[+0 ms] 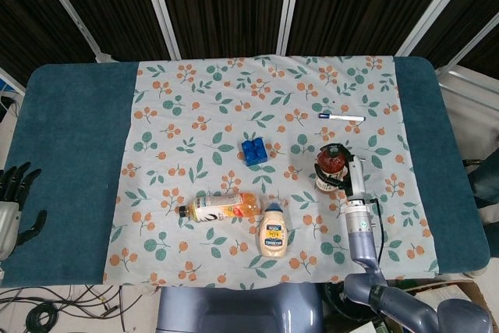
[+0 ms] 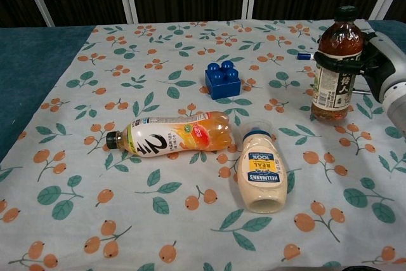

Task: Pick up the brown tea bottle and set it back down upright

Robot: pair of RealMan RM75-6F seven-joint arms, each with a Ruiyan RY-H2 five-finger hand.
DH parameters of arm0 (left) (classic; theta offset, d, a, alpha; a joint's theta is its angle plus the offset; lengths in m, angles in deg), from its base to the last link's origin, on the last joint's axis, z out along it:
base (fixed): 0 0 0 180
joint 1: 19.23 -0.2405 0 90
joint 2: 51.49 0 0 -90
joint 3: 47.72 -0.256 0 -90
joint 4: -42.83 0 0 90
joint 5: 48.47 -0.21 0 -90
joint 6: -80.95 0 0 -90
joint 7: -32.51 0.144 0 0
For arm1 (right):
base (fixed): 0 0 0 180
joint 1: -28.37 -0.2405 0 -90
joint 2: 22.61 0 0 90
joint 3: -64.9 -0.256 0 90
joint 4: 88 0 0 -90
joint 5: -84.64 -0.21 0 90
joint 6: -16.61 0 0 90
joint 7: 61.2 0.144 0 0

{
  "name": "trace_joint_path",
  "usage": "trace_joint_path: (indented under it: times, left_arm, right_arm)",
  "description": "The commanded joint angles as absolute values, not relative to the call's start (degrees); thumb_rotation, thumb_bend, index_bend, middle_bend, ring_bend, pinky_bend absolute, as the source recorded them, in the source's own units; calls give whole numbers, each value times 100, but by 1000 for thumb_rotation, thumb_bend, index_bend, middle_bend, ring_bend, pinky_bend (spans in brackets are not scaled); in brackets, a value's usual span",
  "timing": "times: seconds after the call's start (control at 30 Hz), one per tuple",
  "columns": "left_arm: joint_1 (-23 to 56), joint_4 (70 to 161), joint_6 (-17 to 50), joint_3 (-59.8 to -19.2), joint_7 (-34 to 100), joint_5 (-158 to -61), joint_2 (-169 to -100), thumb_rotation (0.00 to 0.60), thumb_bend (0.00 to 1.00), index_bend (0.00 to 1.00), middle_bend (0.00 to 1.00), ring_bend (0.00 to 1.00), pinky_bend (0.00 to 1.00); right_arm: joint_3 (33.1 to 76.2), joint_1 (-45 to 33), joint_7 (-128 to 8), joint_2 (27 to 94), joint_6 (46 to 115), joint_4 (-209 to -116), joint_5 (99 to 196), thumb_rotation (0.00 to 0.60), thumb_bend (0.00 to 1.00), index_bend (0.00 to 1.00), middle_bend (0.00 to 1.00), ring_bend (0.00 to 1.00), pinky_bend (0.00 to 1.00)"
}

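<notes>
The brown tea bottle (image 2: 333, 68) stands upright at the right of the floral cloth, dark cap on top and its base down at the cloth. My right hand (image 2: 380, 71) grips it from the right, with dark fingers (image 2: 346, 61) wrapped around its shoulder above the label. From the head view the bottle (image 1: 330, 164) shows from above, with the right hand (image 1: 355, 175) beside it and the forearm running toward the table's near edge. My left hand (image 1: 12, 202) hangs off the table's left edge with its fingers apart, holding nothing.
An orange drink bottle (image 2: 171, 134) lies on its side in the middle of the cloth, with a mayonnaise squeeze bottle (image 2: 261, 172) lying just right of it. A blue brick (image 2: 222, 79) sits behind them. A pen (image 1: 341, 117) lies beyond the tea bottle.
</notes>
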State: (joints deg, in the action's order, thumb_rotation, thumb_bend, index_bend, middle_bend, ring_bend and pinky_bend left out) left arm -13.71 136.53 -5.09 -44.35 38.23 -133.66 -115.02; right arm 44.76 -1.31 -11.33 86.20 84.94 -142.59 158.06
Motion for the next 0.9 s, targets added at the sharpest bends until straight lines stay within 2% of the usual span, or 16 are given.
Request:
trace_joint_path:
  times: [0.03, 0.07, 0.23, 0.43, 0.6, 0.9]
  left_arm:
    - [-1368, 13652, -502, -4435, 3830, -13362, -11503, 600, 392, 122, 27, 12, 29]
    - [-1367, 13653, -499, -4435, 3834, -13361, -11503, 600, 392, 122, 27, 12, 29]
    - [-1368, 13658, -494, -4437, 3850, -13350, -11502, 600, 392, 122, 27, 11, 29]
    - [-1372, 13665, -503, -4437, 3855, -13349, -11501, 600, 392, 122, 28, 11, 30]
    - [-1371, 13660, -499, -4438, 3852, -13347, -11500, 600, 393, 122, 27, 12, 30]
    - [-1376, 13671, -512, -4445, 3854, -13364, -11502, 600, 392, 122, 27, 11, 30]
  right_arm:
    - [4560, -146, -1095, 8613, 8434, -14206, 15892, 600, 411, 523, 429, 501, 567]
    - [4587, -147, -1087, 8600, 8415, -14198, 15918, 600, 394, 506, 415, 487, 547]
    - [4813, -162, -934, 8411, 8144, -14319, 16096, 600, 221, 221, 216, 284, 277]
    - [4866, -149, -783, 8248, 8130, -14541, 16204, 600, 117, 60, 80, 130, 184]
    - [4878, -96, -856, 8047, 8304, -14776, 16310, 600, 74, 8, 47, 87, 163]
    - [5065, 323, -1059, 7000, 8609, -15873, 16494, 600, 59, 0, 32, 63, 149]
